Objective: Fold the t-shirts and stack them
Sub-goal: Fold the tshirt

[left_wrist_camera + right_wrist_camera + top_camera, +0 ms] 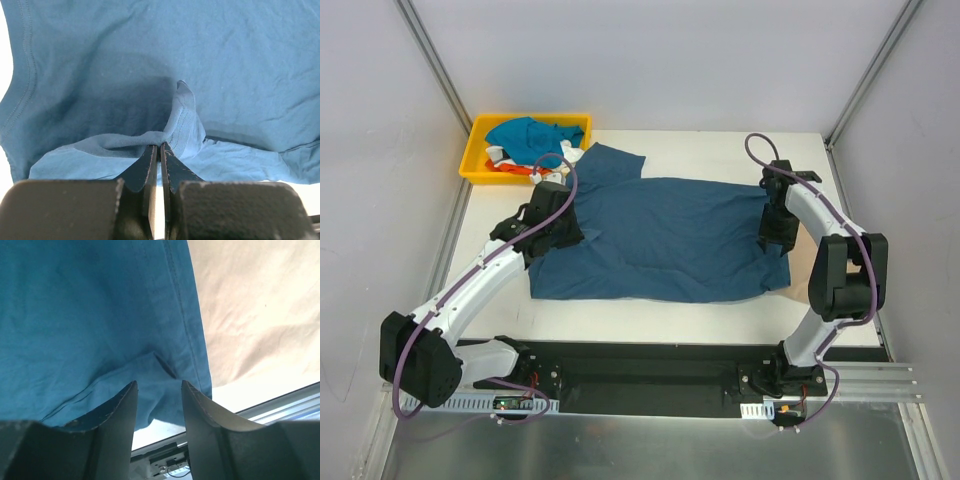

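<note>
A large dark teal-blue t-shirt (660,238) lies spread across the table. My left gripper (552,228) sits at its left side, shut on a pinched fold of the cloth (170,131). My right gripper (775,232) hangs over the shirt's right hem (187,330); its jaws stand apart with a loose corner of cloth lying between them, not pinched. A tan-beige t-shirt (250,305) lies under that right edge, peeking out (800,272). More t-shirts, bright blue (532,135), white and orange-red, sit heaped in the yellow tray.
The yellow plastic tray (478,160) stands at the table's back left corner. Cage posts rise at both back corners. A black rail (650,375) and a metal rail (280,405) run along the near edge by the arm bases.
</note>
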Motion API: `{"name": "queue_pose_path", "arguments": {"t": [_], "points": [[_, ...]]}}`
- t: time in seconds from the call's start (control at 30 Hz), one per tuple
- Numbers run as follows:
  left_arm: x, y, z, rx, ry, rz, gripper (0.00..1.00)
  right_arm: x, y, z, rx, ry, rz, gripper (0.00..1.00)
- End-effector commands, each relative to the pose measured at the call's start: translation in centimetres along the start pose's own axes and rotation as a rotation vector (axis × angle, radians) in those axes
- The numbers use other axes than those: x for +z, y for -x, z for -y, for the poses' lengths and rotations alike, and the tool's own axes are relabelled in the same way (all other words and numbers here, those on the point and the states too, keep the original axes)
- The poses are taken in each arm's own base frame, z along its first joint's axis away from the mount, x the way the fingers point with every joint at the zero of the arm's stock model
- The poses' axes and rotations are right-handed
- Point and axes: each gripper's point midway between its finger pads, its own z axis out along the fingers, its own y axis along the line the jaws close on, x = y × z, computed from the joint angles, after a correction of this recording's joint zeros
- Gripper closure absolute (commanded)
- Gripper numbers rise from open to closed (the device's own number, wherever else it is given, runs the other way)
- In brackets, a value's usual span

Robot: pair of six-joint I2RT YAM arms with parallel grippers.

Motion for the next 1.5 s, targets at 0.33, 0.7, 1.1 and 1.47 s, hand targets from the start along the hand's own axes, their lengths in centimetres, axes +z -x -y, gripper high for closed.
{"name": "queue_pose_path", "arguments": {"t": [0.33,0.7,1.1,1.47], "points": [[-0.1,0.2,-0.1,0.006,-0.015,0.024,1.0,1.2,0.8,0.3,-0.023,-0.031,-0.013,0.59],[-0.1,-0.4,-0.4,-0.007,-0.014,0.02,1.0,1.6,0.0,0.4,-0.019,-0.022,-0.013,0.75],[-1.3,1.4,-1.3,-0.007,0.028,0.117,1.0,-1.8,1.4,1.8,0.049,-0.033,0.135,0.99],[-1.7,4.1,-2.2,-0.002,0.09,0.208,1.0,-4.1,2.4,4.2,0.112,-0.062,0.233,0.99]]}}
